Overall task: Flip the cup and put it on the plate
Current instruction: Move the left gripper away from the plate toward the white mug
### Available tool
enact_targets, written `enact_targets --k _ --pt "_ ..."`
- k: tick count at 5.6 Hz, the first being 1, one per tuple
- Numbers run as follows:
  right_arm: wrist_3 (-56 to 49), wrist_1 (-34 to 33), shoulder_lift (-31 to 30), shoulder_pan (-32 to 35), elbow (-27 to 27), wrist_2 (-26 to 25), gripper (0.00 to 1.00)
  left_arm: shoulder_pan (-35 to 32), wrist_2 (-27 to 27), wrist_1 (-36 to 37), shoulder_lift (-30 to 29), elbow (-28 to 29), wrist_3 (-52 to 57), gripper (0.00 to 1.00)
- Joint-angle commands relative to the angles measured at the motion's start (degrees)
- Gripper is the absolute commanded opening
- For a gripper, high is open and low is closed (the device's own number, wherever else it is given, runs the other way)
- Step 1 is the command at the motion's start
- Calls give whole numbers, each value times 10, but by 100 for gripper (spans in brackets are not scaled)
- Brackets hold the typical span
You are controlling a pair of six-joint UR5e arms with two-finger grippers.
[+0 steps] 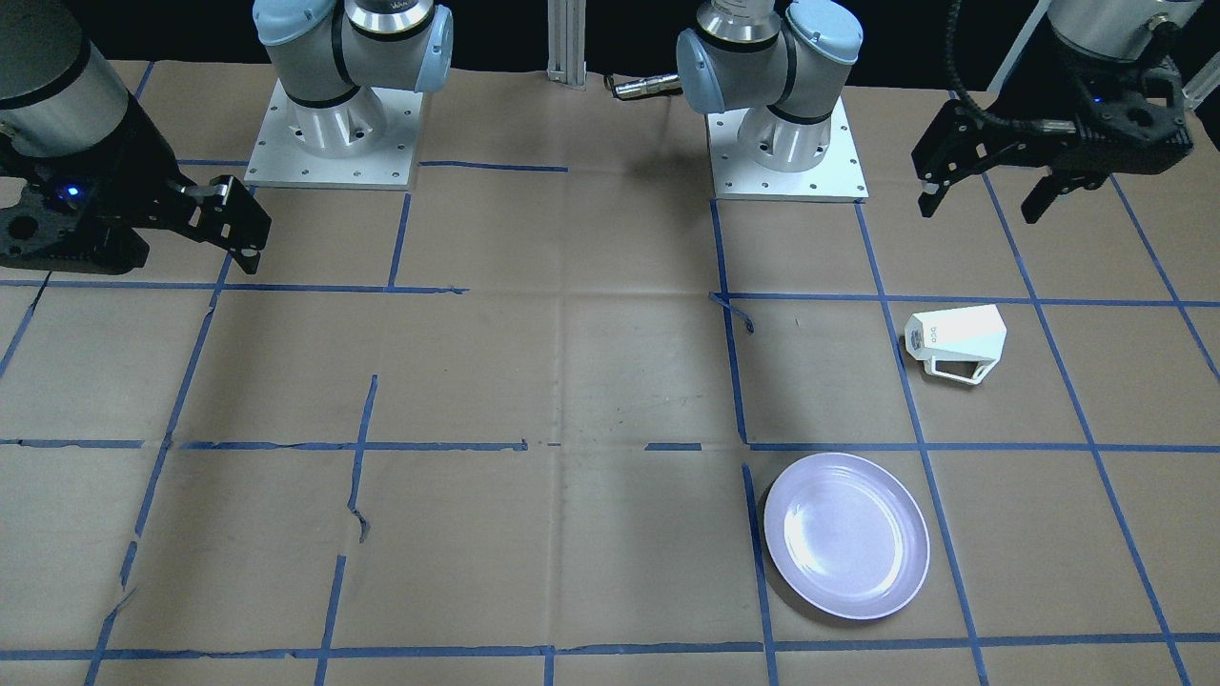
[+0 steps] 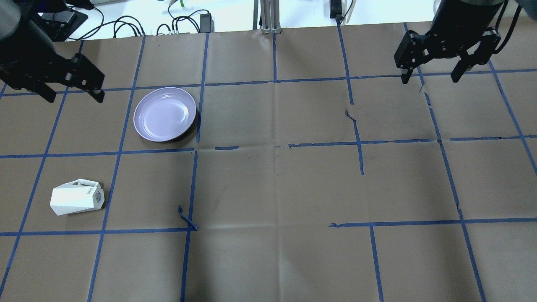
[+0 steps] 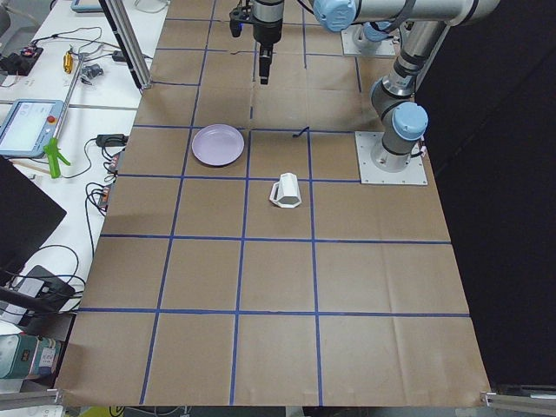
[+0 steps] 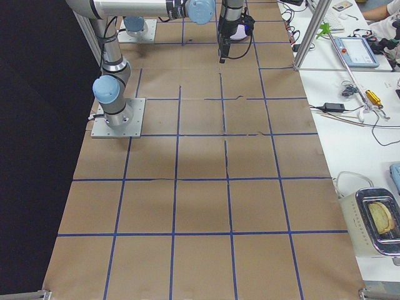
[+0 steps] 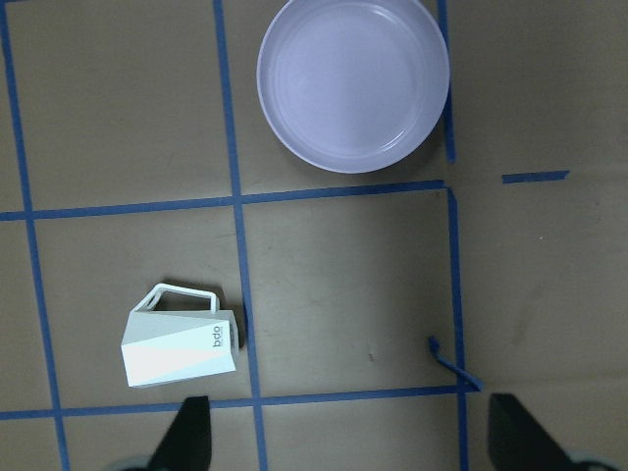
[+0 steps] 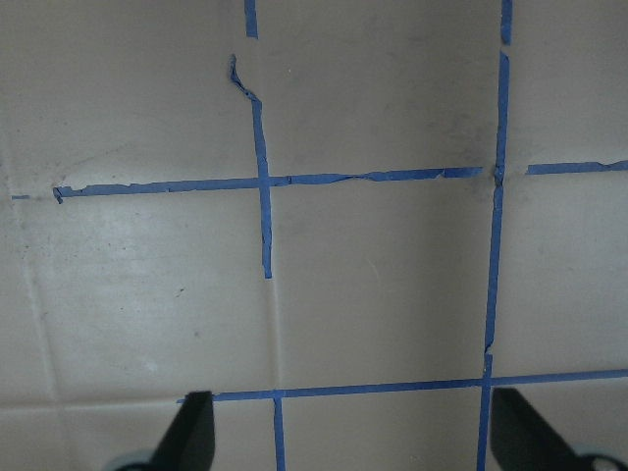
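The white faceted cup [image 2: 77,198] lies on its side on the paper-covered table, handle toward the plate side. It also shows in the front view [image 1: 956,343] and the left wrist view [image 5: 182,343]. The lavender plate [image 2: 165,114] lies empty about one grid square away from the cup; it also shows in the front view [image 1: 846,535] and the left wrist view [image 5: 353,83]. My left gripper [image 2: 74,97] hangs open and empty, high above the table, off to the side of both. My right gripper [image 2: 429,77] is open and empty, high over the table's other half.
Blue tape lines [image 2: 193,184] divide the brown paper into squares, with torn spots. The two arm bases [image 1: 786,143] stand at the robot's edge. Cables and gear [image 2: 184,21] lie beyond the far edge.
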Motion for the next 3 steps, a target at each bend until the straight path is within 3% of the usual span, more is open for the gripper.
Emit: enact_targets --k 1,2,3 --pt "0 0 0 0 0 0 100 122 -21 -25 12 -2 185 98" --pt "0 0 0 0 0 0 100 217 -33 -50 1 -3 298 98" --pt "0 0 0 0 0 0 100 292 -83 -71 -11 -5 388 98"
